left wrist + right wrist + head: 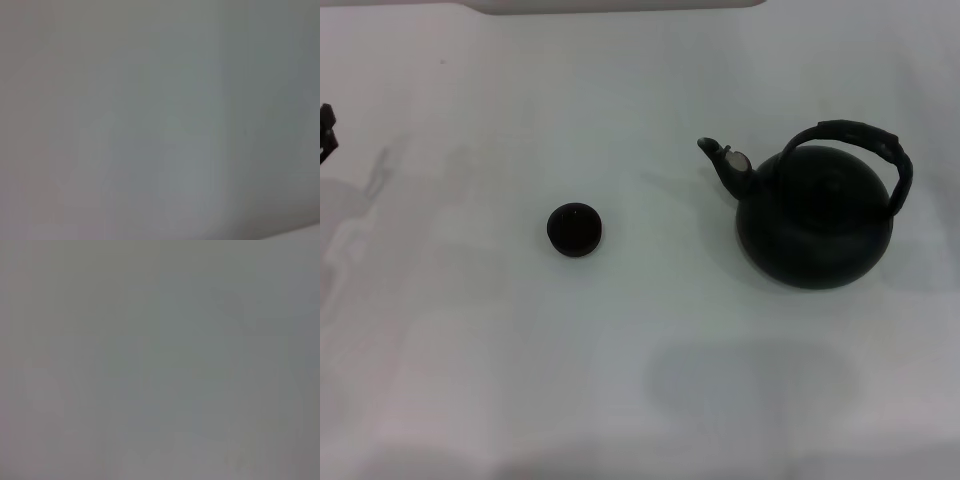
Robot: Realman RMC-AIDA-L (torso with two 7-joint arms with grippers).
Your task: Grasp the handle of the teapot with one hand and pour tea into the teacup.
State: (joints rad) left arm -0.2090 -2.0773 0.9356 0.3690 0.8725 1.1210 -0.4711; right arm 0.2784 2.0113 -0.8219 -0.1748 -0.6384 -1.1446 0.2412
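I see only a dark sliver of my left gripper [327, 130] at the far left edge of the head view, and I cannot tell how its jaws stand; my right gripper is out of sight. The teapot [815, 218] sits upright on the white bench [640, 380], right of centre, its handle [860, 140] arching overhead, its tagged spout [725, 160] pointing toward the teacup [574, 229], which stands well apart to its left
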